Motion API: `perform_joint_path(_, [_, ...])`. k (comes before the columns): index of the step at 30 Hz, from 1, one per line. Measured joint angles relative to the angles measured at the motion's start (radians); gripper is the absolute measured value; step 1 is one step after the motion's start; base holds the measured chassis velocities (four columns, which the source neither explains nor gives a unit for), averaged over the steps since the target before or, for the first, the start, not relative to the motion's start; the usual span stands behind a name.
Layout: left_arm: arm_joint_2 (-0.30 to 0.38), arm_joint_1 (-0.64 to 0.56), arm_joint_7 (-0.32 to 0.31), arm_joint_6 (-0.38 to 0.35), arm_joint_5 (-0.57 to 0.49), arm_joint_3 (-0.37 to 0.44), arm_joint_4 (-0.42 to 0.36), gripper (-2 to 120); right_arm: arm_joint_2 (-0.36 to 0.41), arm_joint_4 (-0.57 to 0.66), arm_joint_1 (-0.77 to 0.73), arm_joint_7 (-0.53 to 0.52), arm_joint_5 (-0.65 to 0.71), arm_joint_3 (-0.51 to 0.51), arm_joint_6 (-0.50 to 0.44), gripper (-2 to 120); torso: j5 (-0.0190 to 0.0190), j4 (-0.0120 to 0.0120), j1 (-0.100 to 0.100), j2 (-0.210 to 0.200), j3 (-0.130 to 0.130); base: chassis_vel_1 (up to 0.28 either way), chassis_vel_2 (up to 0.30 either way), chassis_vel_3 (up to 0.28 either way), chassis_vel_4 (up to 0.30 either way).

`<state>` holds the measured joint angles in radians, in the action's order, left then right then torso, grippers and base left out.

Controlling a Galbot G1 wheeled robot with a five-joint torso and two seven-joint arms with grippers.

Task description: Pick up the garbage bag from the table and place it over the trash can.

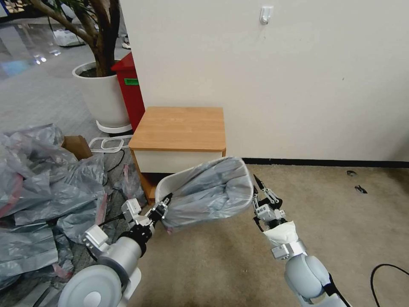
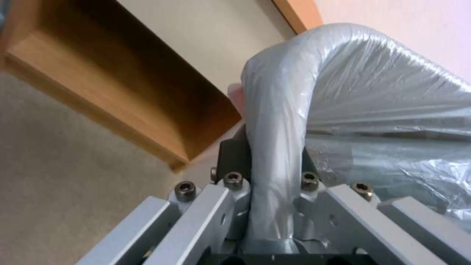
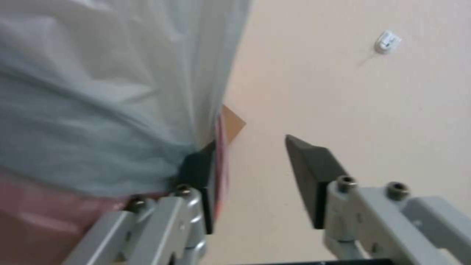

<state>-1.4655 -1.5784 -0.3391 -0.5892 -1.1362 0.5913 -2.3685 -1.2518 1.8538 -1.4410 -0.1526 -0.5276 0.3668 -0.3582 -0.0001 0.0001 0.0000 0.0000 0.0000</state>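
The grey garbage bag (image 1: 211,192) is stretched over the beige trash can (image 1: 171,180), which my left gripper holds tilted in the air in front of the wooden table (image 1: 179,128). Part of the can's rim shows bare at its left. My left gripper (image 1: 163,209) is at the can's near-left corner, shut on the garbage bag (image 2: 279,121) where it wraps the rim. My right gripper (image 1: 260,188) stands open at the can's right side. In the right wrist view one of its fingers (image 3: 198,176) touches the bag (image 3: 108,110) and its pink-red rim, while the other is free.
A big heap of grey bags (image 1: 42,192) covers the floor at the left. Behind it stand a white plant pot (image 1: 102,94) and a tall red bin (image 1: 130,94). The wall runs behind the table. Open carpet lies to the right, with a black cable (image 1: 383,273) near the corner.
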Motion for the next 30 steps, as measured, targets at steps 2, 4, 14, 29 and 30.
perform_joint_path(2, [0.004, 0.006, -0.001, 0.000, -0.001, 0.006, 0.005, 5, 0.003, 0.004, -0.008, 0.006, 0.015, 0.002, -0.003, 44, 0.0000, -0.0001, 0.000, 0.000, 0.000, 0.000, 0.000, 0.000, 0.000])
perform_joint_path(4, [0.010, 0.017, -0.004, 0.003, -0.007, 0.022, 0.014, 4, 0.013, 0.014, -0.030, 0.024, 0.065, 0.009, -0.013, 53, 0.0000, -0.0001, 0.000, 0.000, 0.000, 0.000, 0.000, 0.000, 0.000])
perform_joint_path(14, [0.018, 0.029, -0.006, 0.007, 0.003, 0.031, 0.046, 3, 0.044, 0.071, -0.076, 0.132, 0.350, 0.021, -0.011, 85, 0.0000, -0.0001, 0.000, 0.000, 0.000, 0.000, 0.000, 0.000, 0.000])
perform_joint_path(29, [0.106, -0.001, 0.038, 0.016, 0.256, -0.015, 0.060, 3, 0.055, 0.267, -0.088, 0.102, 0.551, 0.096, 0.038, 76, 0.0000, -0.0001, 0.000, 0.000, 0.000, 0.000, 0.000, 0.000, 0.000])
perform_joint_path(30, [0.121, -0.013, 0.065, 0.012, 0.356, -0.032, 0.057, 3, 0.081, 0.339, -0.085, 0.101, 0.602, 0.079, 0.083, 71, -0.0002, -0.0001, 0.000, 0.000, 0.000, 0.000, 0.000, 0.000, 0.000])
